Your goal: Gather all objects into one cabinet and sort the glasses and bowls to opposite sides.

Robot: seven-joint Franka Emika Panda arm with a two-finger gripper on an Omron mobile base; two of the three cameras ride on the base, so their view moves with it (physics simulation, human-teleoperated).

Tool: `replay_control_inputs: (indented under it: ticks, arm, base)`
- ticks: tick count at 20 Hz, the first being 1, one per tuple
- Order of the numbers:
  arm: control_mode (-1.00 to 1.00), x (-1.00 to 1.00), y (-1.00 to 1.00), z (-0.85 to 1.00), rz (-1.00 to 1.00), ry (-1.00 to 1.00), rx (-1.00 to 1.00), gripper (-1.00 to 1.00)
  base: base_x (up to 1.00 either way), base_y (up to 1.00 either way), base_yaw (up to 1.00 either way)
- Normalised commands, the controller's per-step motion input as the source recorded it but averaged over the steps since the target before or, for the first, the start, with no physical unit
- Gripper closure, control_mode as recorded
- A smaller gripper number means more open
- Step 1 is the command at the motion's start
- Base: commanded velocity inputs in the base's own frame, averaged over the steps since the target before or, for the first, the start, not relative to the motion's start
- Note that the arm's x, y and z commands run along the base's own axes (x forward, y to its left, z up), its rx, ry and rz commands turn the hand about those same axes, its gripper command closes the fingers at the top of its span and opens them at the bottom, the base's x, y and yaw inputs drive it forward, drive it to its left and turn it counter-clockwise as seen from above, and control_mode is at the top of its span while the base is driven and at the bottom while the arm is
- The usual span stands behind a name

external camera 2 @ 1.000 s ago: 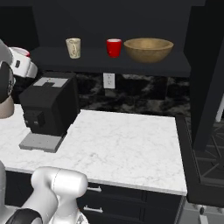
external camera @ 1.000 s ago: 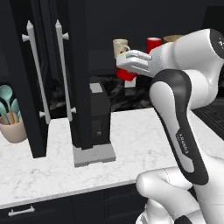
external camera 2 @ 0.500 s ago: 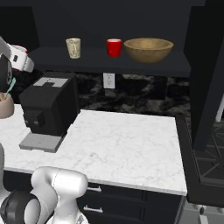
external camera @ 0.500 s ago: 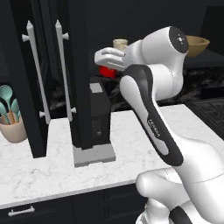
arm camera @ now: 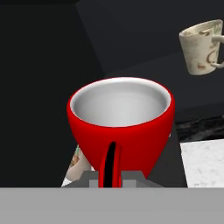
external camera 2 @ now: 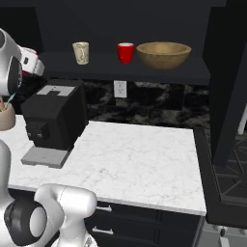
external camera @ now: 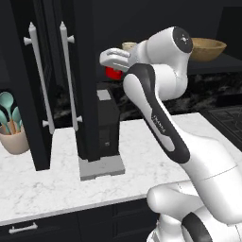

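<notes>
Red cup (arm camera: 120, 127) sits clamped by its handle in my hand (arm camera: 111, 177), carried high above the coffee machine (external camera: 106, 125), beside the open cabinet door (external camera: 87, 80). The second cup (external camera 2: 125, 52), mug (external camera 2: 81, 52) and bowl (external camera 2: 163, 54) stand on the cabinet shelf (external camera 2: 120, 67), bowl rightmost. I judge this is the carry to the machine. To do it well I'd keep the cup level, clear the door edge, and set it down on the coffee machine's drip tray, below the spout. The white marble worktop (external camera 2: 140, 159) below carries the machine and a utensil pot (external camera: 14, 134); the room is dark.
</notes>
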Motion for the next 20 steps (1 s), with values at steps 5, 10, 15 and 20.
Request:
replay_control_inputs:
  ticks: [5, 10, 15, 20]
  arm:
    - [-1.00, 0.36, 0.00, 0.00, 0.01, 0.00, 0.00, 1.00]
    - [-1.00, 0.36, 0.01, 0.00, 0.03, 0.00, 0.00, 1.00]
    - [-1.00, 0.24, 0.01, -0.02, 0.05, 0.00, 0.00, 1.00]
    - [-1.00, 0.30, 0.19, -0.07, 0.05, 0.00, -0.03, 1.00]
  base:
    - [0.00, 0.00, 0.00]
    - [0.00, 0.00, 0.00]
    - [0.00, 0.00, 0.00]
    - [0.00, 0.00, 0.00]
